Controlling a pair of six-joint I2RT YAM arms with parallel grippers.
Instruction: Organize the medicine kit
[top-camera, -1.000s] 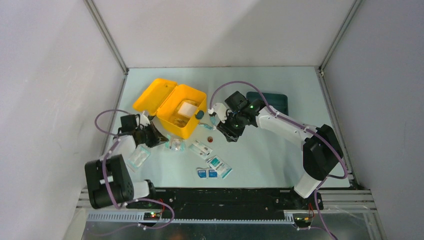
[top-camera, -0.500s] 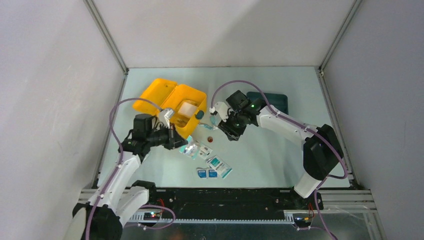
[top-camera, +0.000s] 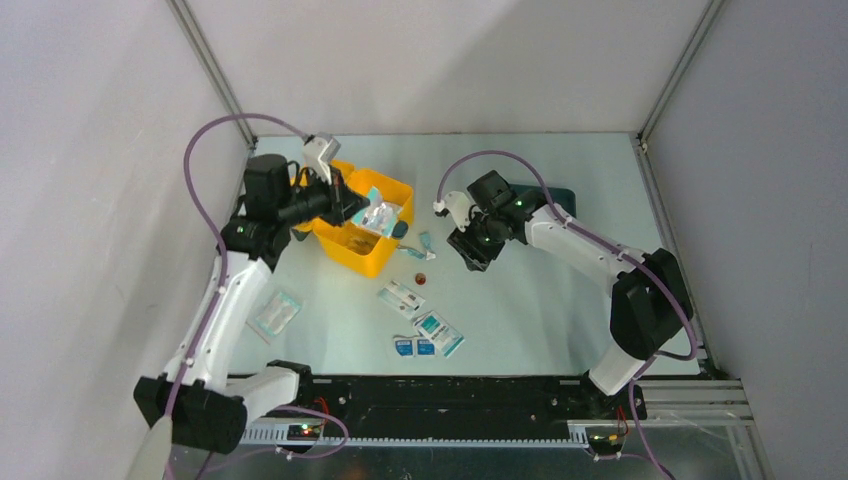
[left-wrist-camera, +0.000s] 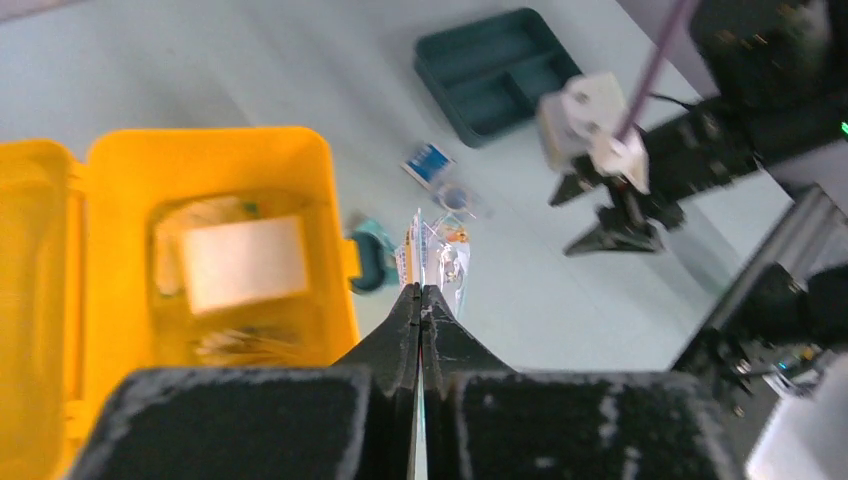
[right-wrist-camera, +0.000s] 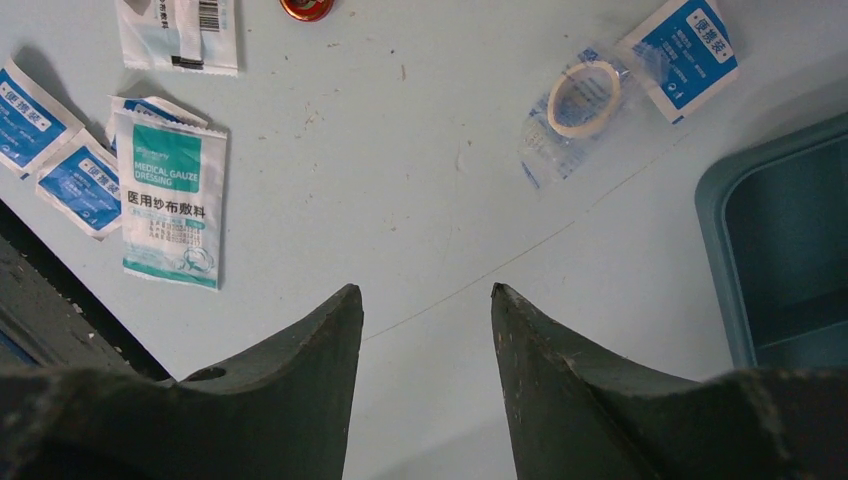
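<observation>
The medicine kit is a yellow box standing with its lid open; in the left wrist view, the kit holds a white pad and clear packets. My left gripper is shut on the edge of a thin clear sachet, held in the air over the kit's right side. In its own view the left gripper has its jaws pressed together on the sachet. To the right of the kit, my right gripper hovers open over bare table with nothing in it, as the right gripper shows in its own view.
Loose on the table: a gauze dressing packet, blue sachets, a bagged tape roll, a small red disc and a clear packet. A dark teal divided tray sits behind the right arm.
My left arm lifted off the table and swung back over the kit, carrying the clear sachet. The right gripper drifted slightly right and stayed open.
</observation>
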